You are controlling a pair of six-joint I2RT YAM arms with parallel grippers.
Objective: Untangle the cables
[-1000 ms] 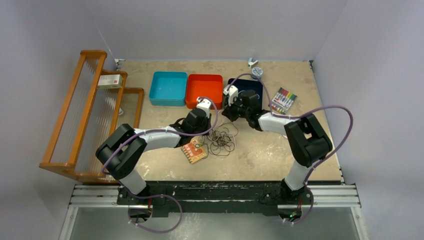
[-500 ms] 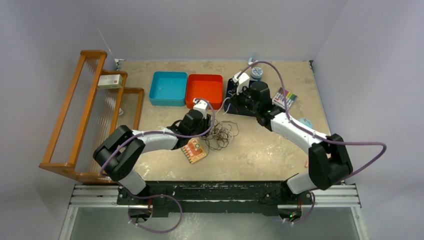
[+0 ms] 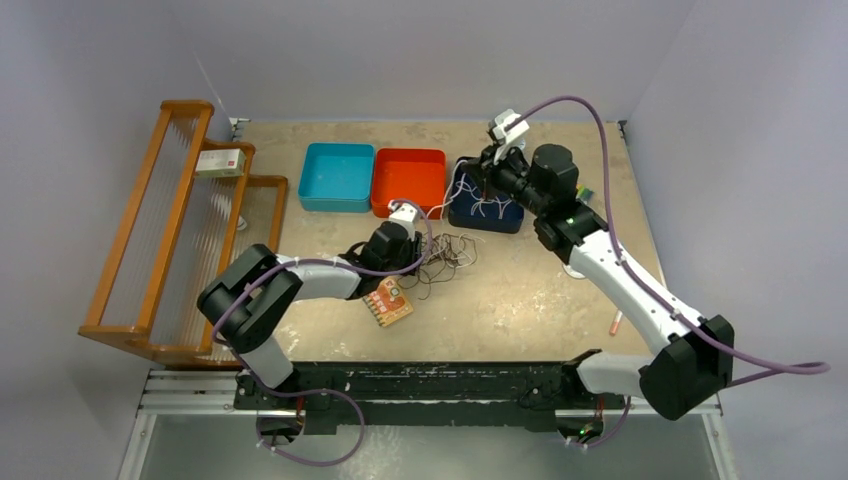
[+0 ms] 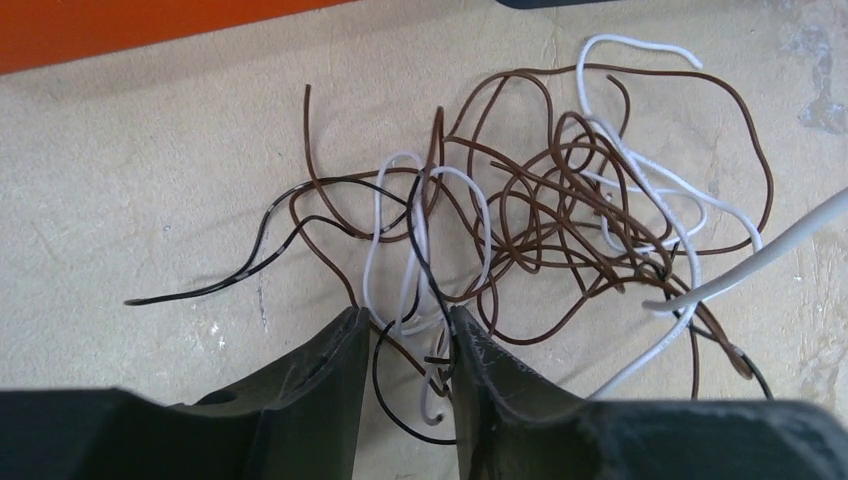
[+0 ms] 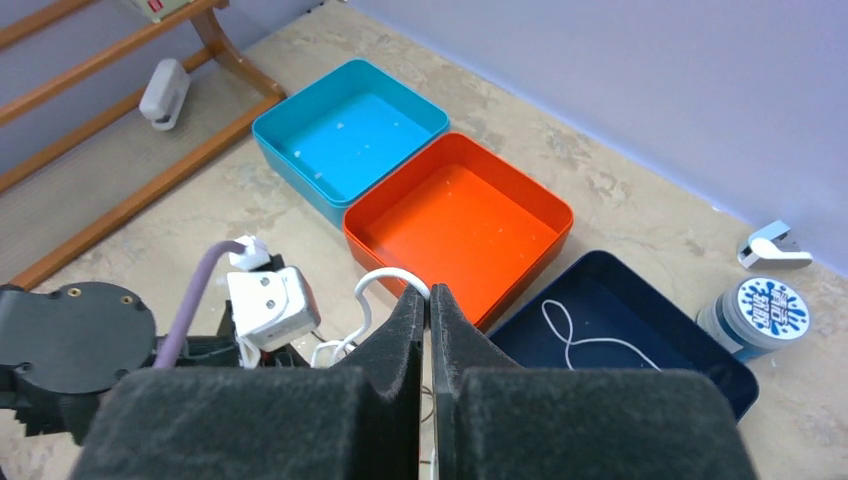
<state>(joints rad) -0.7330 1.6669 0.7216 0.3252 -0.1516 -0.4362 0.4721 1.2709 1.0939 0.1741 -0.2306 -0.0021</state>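
The cables (image 3: 445, 258) lie in a tangle of brown, white and black strands (image 4: 560, 210) on the table in front of the orange bin. My left gripper (image 4: 405, 325) rests low at the tangle's near edge (image 3: 414, 256), open, with black, white and brown strands lying loose between its fingers. My right gripper (image 5: 428, 293) is raised over the dark blue bin (image 3: 500, 222) and shut on a white cable (image 5: 385, 276). That cable runs in a slack curve from the tangle up to the gripper (image 3: 482, 172). Another white cable (image 5: 585, 342) lies inside the dark blue bin (image 5: 690, 335).
A teal bin (image 3: 337, 176) and an orange bin (image 3: 408, 182) stand side by side at the back. A wooden rack (image 3: 170, 230) fills the left side. An orange patterned card (image 3: 388, 300) lies near the tangle, and a pink pen (image 3: 615, 322) at the right.
My right arm has risen and swung back to the right, drawing the white cable out of the tangle. My left gripper's jaws have parted, and the tangle has shifted slightly back.
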